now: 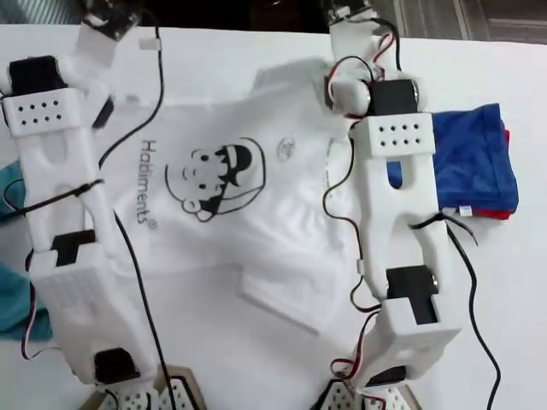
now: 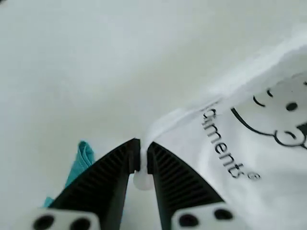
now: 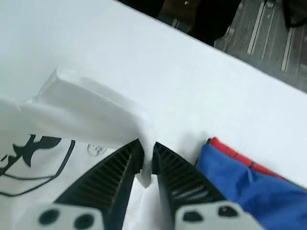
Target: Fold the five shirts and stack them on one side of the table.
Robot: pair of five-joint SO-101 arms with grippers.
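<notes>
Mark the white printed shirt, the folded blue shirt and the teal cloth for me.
white printed shirt [image 1: 256,231]: high view, plain fabric beside the cartoon print.
folded blue shirt [image 1: 479,162]: high view, middle of its top face.
teal cloth [image 2: 84,158]: left wrist view, its bunched edge.

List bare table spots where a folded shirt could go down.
Free: white tabletop on the robot's side of the folded blue shirt; the strip between the arm bases, short of the white printed T-shirt. Crowded: centre, where left gripper and right gripper pinch that shirt; teal cloth at the left edge.
</notes>
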